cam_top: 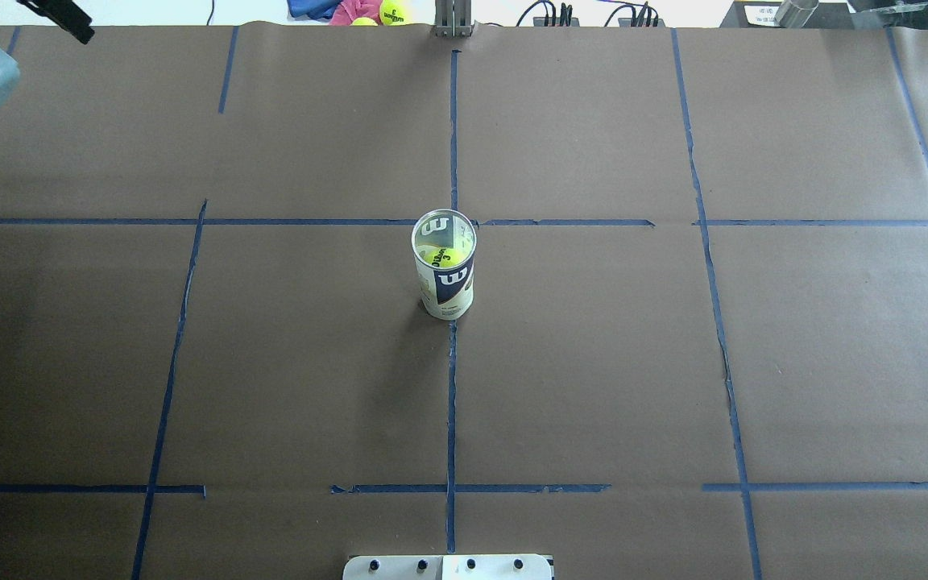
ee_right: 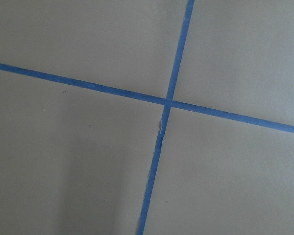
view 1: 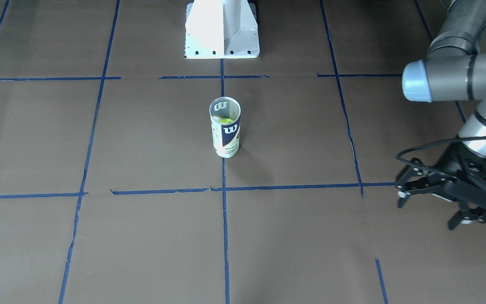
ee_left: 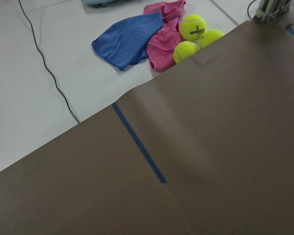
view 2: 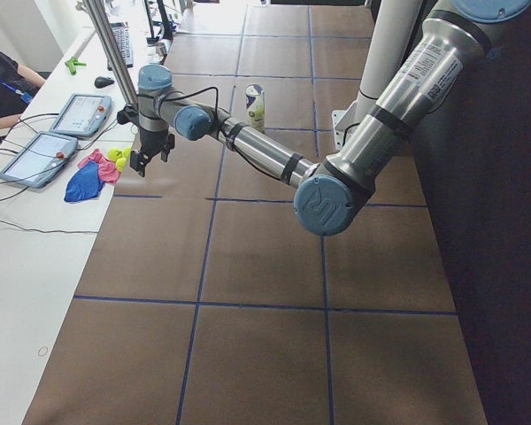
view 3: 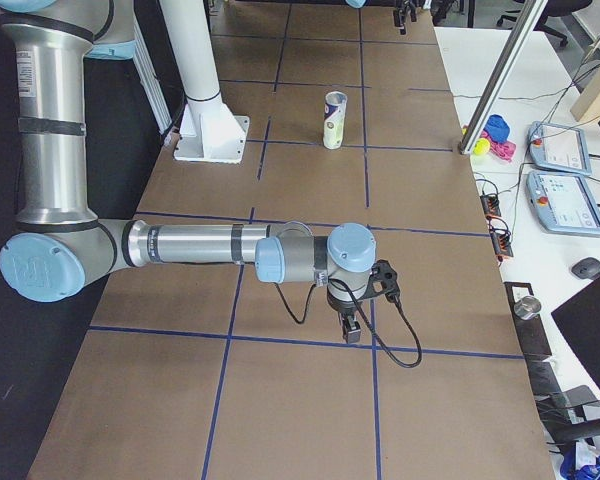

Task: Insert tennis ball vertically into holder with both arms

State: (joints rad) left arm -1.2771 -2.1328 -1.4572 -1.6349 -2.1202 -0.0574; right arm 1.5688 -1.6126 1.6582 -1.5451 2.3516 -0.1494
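The holder (view 1: 226, 139), a clear can with a white and navy "W" label, stands upright at the table's middle; it also shows in the overhead view (cam_top: 452, 290). The tennis ball (cam_top: 444, 258) sits inside it, seen through the open top (view 1: 226, 121). My left gripper (view 1: 428, 211) is open and empty, far from the can, over the table's far edge on my left side (view 2: 148, 159). My right gripper (view 3: 350, 325) hangs low over the paper on my right side, far from the can; I cannot tell whether it is open or shut. Neither wrist view shows fingers.
Spare tennis balls (ee_left: 193, 27) lie with a pink and a blue cloth (ee_left: 130, 39) just beyond the table's far edge, near my left gripper. The white pedestal base (view 1: 222, 29) stands behind the can. Blue tape lines cross the brown paper. Tablets (view 2: 35, 159) lie on the side desk.
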